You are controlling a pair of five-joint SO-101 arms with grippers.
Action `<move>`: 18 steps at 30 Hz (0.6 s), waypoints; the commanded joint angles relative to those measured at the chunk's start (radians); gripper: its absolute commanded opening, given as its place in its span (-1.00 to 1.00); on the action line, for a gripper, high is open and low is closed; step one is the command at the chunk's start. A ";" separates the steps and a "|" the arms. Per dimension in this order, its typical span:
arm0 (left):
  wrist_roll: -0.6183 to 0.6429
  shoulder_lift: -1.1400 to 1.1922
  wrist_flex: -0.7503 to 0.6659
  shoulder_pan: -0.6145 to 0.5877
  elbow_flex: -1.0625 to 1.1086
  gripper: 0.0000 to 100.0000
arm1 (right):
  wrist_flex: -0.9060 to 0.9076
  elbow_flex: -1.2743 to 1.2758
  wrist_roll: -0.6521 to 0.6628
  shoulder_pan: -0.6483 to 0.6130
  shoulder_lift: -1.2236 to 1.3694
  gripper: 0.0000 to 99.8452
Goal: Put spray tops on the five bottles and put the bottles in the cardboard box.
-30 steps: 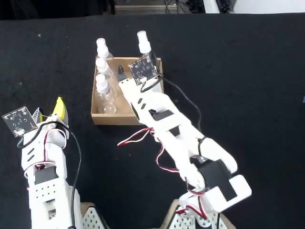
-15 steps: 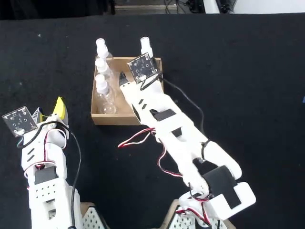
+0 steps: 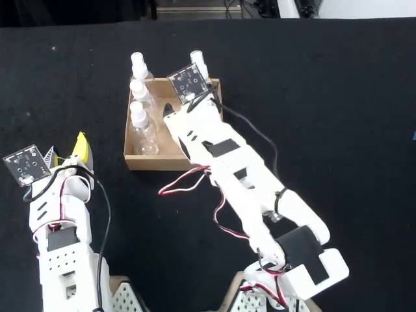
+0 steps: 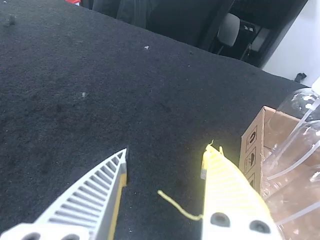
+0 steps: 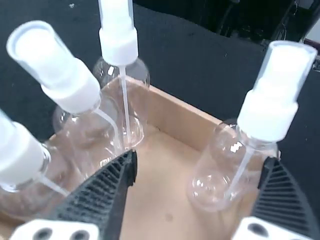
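Three bottles (image 3: 138,116) stand in a row in the cardboard box (image 3: 162,161) and the fourth bottle (image 5: 225,172) stands upright in its far corner, between the spread jaws of the right gripper (image 5: 200,160), while the left gripper (image 4: 167,150), jaws spread and empty, hangs farther off over the tabletop (image 3: 325,97).

black felt-like cloth (image 3: 338,97) covers whole table, matte, few pale specks (image 4: 146,48) on it. high view, far edge at 12 o'clock: dark gap with cables (image 3: 260,8); white surface (image 3: 364,8) at 1 o'clock. left wrist view, beyond table: dark furniture (image 4: 165,20) at 12 o'clock, pale chair back (image 4: 228,25) at 1 o'clock, white wall (image 4: 300,45) at 2 o'clock, small red thing (image 4: 73,1) at 11 o'clock. light even, soft.
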 commanded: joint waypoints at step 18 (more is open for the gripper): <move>-0.066 -0.014 -0.025 -0.001 -0.025 -0.55 | 0.012 -0.108 -0.029 0.063 -0.074 -0.29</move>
